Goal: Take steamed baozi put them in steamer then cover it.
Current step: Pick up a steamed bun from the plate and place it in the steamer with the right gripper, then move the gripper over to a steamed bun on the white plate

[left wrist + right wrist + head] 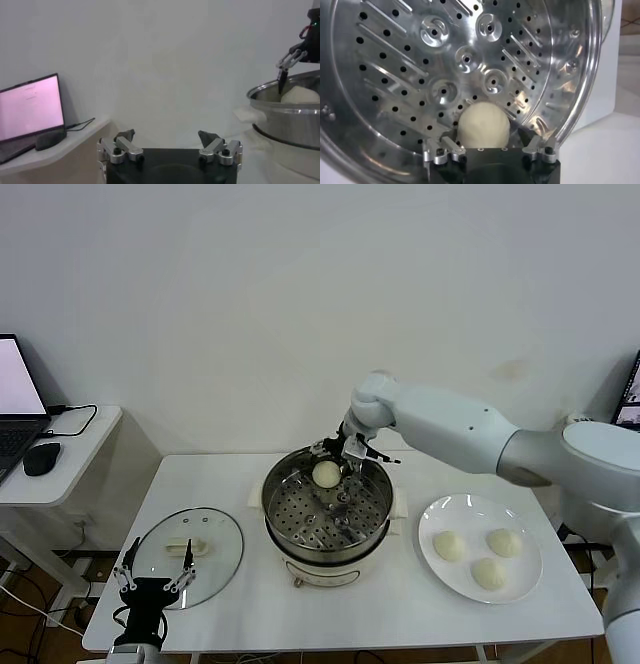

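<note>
The right gripper's [484,146] fingers [443,148] stand spread apart, one on each side of a small round cream-white steamed baozi [483,127] that lies between them on the perforated floor of the round shiny stainless-steel steamer [410,75]; the bun fills most of the gap, and whether the pads touch it cannot be told. In the head view this right gripper [344,459] sits just below the middle of the frame, dipped over the far rim of the steamer [283,524], with the baozi [326,474] at the far side of the basket. The basket rests on a white electric pot base [325,571].

At the lower left of the head view the left gripper [155,577] waits with its fingers [126,569] spread wide and holding nothing, over the near edge of the round clear glass cover [222,542] with its metal rim and cream-white flat handle, which lies flat on the surface to the left of the steamer. In the left wrist view the same open left gripper [167,137] shows at the bottom centre, the steamer [292,120] at the right edge.

At the lower right of the head view, a flat white plate [443,517] carries three more cream-white baozi [449,545].

All of this stands on a white rectangular surface [215,474] against a plain white wall [300,304]. At the left edge, a higher white side table [70,459] bears an open laptop [15,409] with a lit screen, a black mouse [41,457] and a black cable [78,421].
</note>
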Available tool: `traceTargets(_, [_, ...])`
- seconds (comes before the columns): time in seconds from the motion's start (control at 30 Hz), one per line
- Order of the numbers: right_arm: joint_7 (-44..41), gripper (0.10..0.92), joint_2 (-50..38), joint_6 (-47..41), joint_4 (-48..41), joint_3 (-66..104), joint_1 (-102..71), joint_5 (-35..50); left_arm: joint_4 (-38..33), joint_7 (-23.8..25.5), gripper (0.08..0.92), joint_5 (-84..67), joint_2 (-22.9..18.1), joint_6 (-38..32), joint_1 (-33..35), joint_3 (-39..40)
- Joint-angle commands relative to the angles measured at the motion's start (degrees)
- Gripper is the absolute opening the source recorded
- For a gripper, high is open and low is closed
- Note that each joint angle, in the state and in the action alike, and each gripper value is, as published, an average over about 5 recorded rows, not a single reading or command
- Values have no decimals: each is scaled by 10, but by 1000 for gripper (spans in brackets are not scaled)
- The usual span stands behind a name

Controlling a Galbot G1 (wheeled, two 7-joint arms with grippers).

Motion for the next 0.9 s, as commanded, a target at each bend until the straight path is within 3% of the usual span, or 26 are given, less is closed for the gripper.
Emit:
traceTargets(0.03, [-74,822,-101,-194,168,-36,117,182,-12,1,823,0,3,1,2,-1])
traceTargets(0.23, [-103,823,-238,-385,298,-55,164,223,-20,1,823,-3,10,1,8,0])
traceTargets(0.4, [-83,823,-368,-466,355,-54,143,241,-28,2,823,-3,17,1,10,3])
traceTargets(0.63, [-72,823,-474,-482,371,49,0,208,-29,2,823,-6,24,1,5,4])
traceTargets(0.9, [-83,823,-508,-447,330,249,-261,126,-29,2,823,-5,24,2,7,2])
